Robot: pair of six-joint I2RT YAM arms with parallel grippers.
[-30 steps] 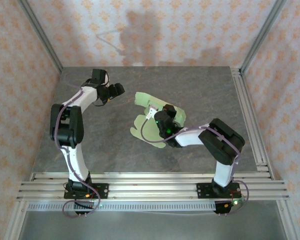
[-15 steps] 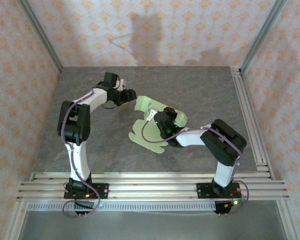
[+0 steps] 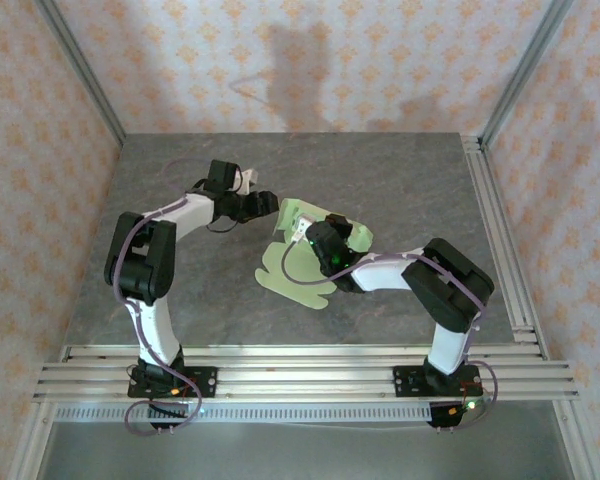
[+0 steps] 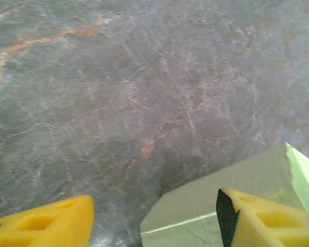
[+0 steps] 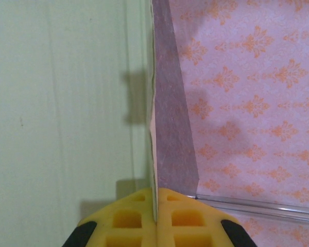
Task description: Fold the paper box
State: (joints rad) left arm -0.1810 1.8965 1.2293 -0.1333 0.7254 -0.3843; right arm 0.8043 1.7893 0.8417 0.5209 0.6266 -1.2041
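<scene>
Pale yellow-green card: the paper box [image 3: 298, 268] lies as a partly raised die-cut sheet near the middle of the grey stone-patterned bench [image 3: 180, 290], slightly right of centre. Its rounded flaps rest flat on the near side. The far panels stand up off the surface.

Right hand [image 3: 313, 233]: sits over the middle of the sheet, arm reaching in from the right. In the right wrist view its two yellow fingers [image 5: 126, 218] are pressed together, right hand [image 5: 155, 199], with the thin edge of an upright card panel [image 5: 67, 103] running straight into the seam between them. So it is closed and pinching the card. Behind the panel's edge, a strip of bench and the orange-patterned wall [image 5: 247, 77] are visible.

Left hand [image 3: 267, 203]: at the far-left corner of the sheet, arm stretched across from the left. In the left wrist view its yellow fingers [image 4: 56, 224] stand wide apart, left hand [image 4: 153, 212], with bare bench [image 4: 144, 77] beyond them. A corner of a card flap [image 4: 211, 206] pokes into the gap from the right, and the right-side finger sits in front of that flap. Jaws are apart and nothing is gripped. Whether that finger touches the card cannot be told.
</scene>
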